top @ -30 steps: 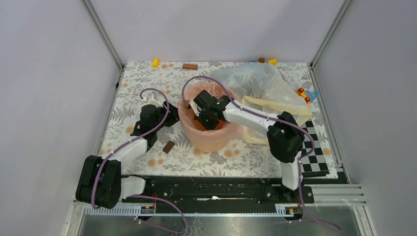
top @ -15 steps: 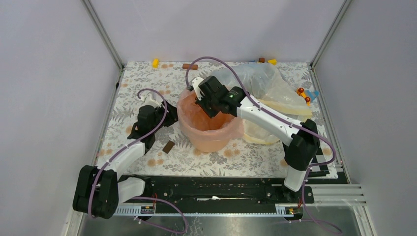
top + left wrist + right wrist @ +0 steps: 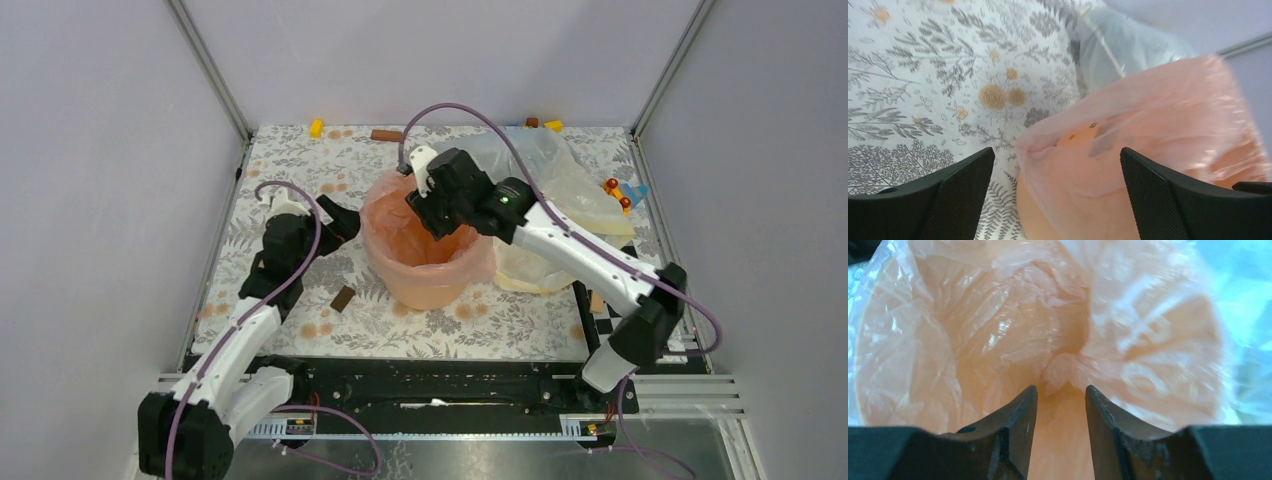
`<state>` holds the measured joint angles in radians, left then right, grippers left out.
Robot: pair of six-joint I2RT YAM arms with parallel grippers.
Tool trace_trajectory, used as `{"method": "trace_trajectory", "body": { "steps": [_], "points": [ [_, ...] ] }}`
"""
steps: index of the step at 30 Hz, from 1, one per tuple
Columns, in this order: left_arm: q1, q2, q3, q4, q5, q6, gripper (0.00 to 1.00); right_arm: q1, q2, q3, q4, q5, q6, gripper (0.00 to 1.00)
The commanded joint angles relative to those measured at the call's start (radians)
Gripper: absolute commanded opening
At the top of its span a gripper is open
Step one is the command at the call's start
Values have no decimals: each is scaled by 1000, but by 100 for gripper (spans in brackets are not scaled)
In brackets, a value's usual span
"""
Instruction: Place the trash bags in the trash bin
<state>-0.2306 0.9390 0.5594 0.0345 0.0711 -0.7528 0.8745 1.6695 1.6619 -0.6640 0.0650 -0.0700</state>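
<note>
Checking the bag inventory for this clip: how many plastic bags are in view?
3. The pink bag lines the orange bucket; the clear whitish bag lies behind it to the right; the pale yellow bag lies right of it. Others could be hidden underneath.

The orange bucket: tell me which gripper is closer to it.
Right. The right gripper hangs over the bucket near its far rim, fingers pointing into its mouth. The left gripper sits off the bucket's left side, above the table, apart from it.
</note>
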Motion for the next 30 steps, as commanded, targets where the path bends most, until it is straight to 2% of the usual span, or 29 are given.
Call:
{"method": "trace_trajectory", "body": {
  "steps": [1,4,8,12,15,20,26,30],
  "points": [
    [-2,-99,117,-121,-113,61,99,-16,-160,-64,38,144,29,52],
    [-7,-103,209,-210,-118,80,99,-30,-236,-113,69,202,60,63],
    [-78,-95,332,-302,-233,141,99,-35,-345,-170,124,265,65,78],
    [-206,-3,472,-427,-367,210,97,-34,-408,-201,142,354,65,82],
    [-278,90,563,-511,-414,238,93,-36,-438,-229,155,424,65,82],
    [-342,188,634,-581,-485,277,81,-37,-484,-278,175,455,65,82],
    [-354,260,662,-614,-454,304,64,-36,-518,-318,193,460,65,83],
    [-355,279,659,-615,-475,327,49,-36,-520,-332,194,465,65,83]
  ]
}}
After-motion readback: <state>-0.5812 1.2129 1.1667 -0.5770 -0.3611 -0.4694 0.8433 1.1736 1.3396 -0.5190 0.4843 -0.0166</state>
